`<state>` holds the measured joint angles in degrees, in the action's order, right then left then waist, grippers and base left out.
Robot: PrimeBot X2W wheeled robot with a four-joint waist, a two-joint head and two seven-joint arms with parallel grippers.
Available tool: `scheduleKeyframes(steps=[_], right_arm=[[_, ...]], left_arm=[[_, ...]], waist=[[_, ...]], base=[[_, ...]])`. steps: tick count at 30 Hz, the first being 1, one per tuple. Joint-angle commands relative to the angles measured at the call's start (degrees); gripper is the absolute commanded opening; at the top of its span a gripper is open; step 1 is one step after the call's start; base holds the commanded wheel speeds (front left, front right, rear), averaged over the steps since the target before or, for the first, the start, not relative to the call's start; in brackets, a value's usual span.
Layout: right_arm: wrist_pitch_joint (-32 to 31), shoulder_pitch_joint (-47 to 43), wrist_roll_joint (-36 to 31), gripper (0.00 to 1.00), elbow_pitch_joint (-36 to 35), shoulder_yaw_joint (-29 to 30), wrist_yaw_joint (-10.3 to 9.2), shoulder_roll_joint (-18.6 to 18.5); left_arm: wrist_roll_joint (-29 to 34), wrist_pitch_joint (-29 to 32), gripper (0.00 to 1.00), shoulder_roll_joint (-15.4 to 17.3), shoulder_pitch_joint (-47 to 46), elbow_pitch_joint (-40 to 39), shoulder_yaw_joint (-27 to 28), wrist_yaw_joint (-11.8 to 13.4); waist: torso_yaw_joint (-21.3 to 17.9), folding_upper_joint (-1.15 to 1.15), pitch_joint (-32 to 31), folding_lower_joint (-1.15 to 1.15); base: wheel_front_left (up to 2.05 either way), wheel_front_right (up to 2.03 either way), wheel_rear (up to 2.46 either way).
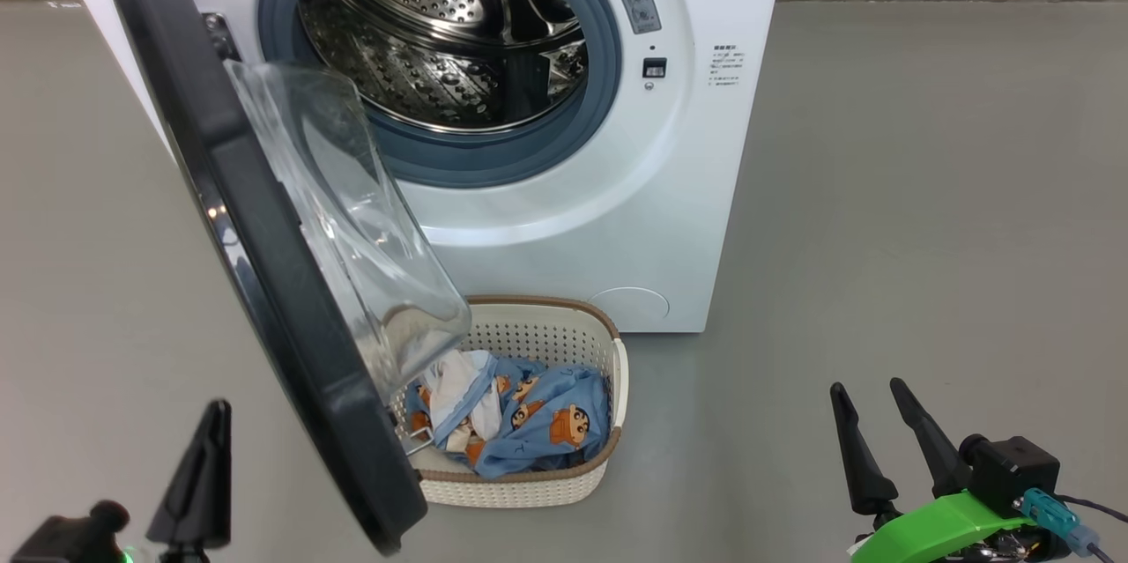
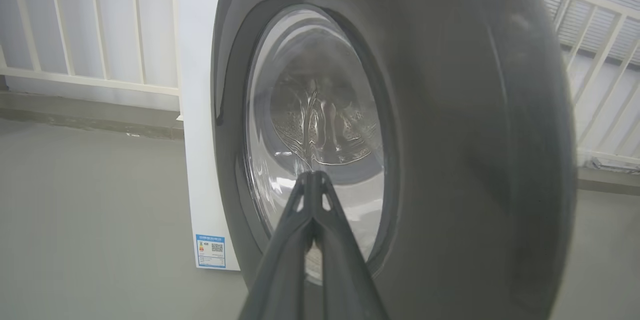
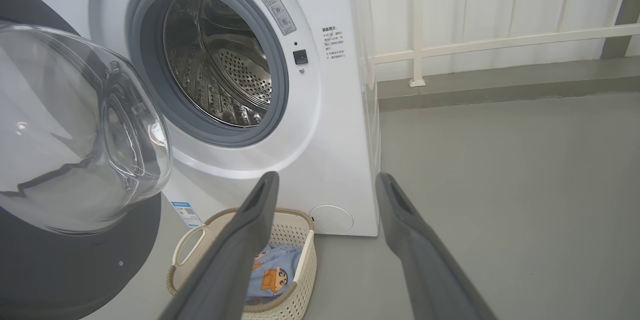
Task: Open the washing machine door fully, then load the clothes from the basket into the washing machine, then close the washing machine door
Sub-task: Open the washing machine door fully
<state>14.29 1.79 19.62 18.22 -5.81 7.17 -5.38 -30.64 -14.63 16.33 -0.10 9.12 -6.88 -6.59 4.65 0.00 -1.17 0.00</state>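
Left claw (image 2: 312,176): pinched shut, empty, tips aimed at door (image 1: 264,281) glass, close; contact unclear. Right claw (image 1: 868,387): spread wide, empty.
Door: one, stiff, glossy, likely slippery; best hooked at rim edge.
Basket (image 1: 546,303): one, beyond door from left claw, ahead-left of right claw.
Clothes (image 1: 546,422): in basket, blue and white pieces tangled, count unclear; soft, light, pinch raised fold.
Washing machine (image 1: 705,149): one, farthest, drum empty.
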Motion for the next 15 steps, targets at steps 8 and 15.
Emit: scheduleKeyframes(steps=[8, 15], right_arm=[[0.71, 2.13, -0.63, 1.0, -0.88, -1.6, 0.32, -0.54], [0.71, 2.13, -0.48, 1.0, -0.79, -1.92, 0.32, -0.34]], left_arm=[[2.59, -0.37, 0.0, -0.07, -2.62, -11.29, 4.1, -0.1], [3.28, -0.1, 0.0, -0.44, -1.9, -20.96, 3.41, 0.29]], waist=[[0.52, 0.0, -0.26, 0.0], [0.61, 0.0, -0.42, 0.0]], base=[[0.0, 0.0, 0.0], [0.0, 0.0, 0.0]])
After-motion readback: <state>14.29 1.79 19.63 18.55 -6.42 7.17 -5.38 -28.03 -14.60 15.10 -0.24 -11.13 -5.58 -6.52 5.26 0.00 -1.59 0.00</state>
